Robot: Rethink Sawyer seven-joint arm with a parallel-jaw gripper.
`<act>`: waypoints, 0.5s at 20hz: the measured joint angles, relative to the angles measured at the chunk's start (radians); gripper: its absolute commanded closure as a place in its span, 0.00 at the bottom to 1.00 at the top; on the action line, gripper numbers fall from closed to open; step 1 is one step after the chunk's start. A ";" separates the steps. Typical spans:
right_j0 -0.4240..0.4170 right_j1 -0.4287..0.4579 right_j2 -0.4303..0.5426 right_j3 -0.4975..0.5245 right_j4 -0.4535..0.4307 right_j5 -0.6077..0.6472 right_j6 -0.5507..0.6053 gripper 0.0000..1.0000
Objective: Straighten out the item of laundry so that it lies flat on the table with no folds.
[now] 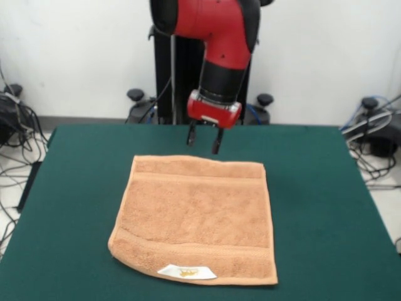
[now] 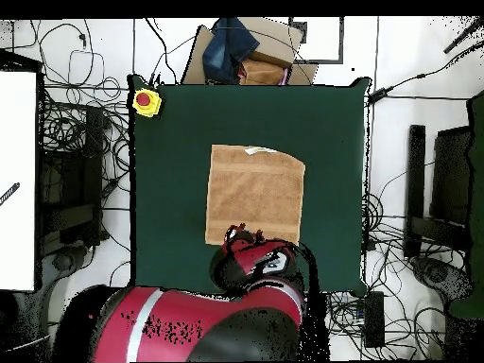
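Towel [image 1: 197, 219] lies nearly flat on the counter [image 1: 313, 188] (soft, light, limp); pinch any lifted corner; end effector [image 1: 205, 139] hangs empty, fingers apart.

towel [image 1: 197, 219] flat mid-table [image 1: 313, 188], label [image 1: 187, 272] at its near edge, tool [image 1: 205, 140] above far edge

Rough, matt terry cloth on the towel [image 1: 197, 219]; smooth white label [image 1: 187, 271] at its edge; matt felt-like worktop [image 1: 313, 207]; glossy red arm shell [image 1: 216, 28].
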 measured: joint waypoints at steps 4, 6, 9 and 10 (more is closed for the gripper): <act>-0.011 0.023 -0.004 -0.032 0.000 -0.001 0.000 0.00; -0.012 0.061 -0.020 -0.072 0.007 -0.010 0.000 0.00; -0.016 0.120 -0.028 -0.126 0.011 -0.039 0.000 0.00; -0.018 0.132 -0.028 -0.137 0.011 -0.047 0.000 0.00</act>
